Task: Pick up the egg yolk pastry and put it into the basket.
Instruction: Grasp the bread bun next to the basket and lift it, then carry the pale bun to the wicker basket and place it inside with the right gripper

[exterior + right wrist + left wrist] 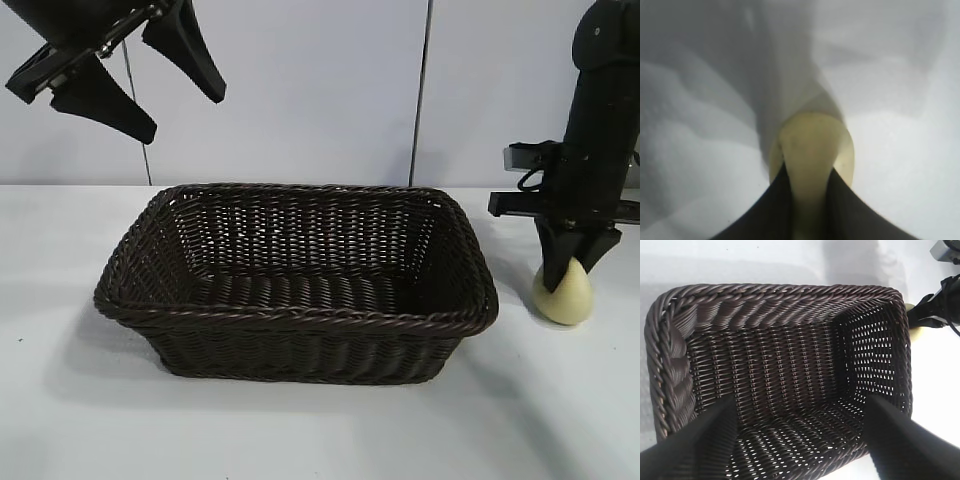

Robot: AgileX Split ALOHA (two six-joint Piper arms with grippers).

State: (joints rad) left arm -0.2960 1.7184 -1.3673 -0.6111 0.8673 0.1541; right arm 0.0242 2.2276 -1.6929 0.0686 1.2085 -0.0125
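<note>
The right gripper (810,200) pinches the egg yolk pastry (812,145) between its dark fingers (765,210), over the white table (900,150).

A white bench (300,430) fills the foreground, soft shadows lying on it. Behind it stands a pale grey panelled wall (320,90) with dark vertical seams.

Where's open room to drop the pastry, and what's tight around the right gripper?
The basket is empty: its whole woven floor, walled by the braided rim, is free. The left gripper hangs open, high above its left end. Bare table runs along the front. Tight spot: the right gripper pinches the egg yolk pastry on the table beside the basket's right wall.
</note>
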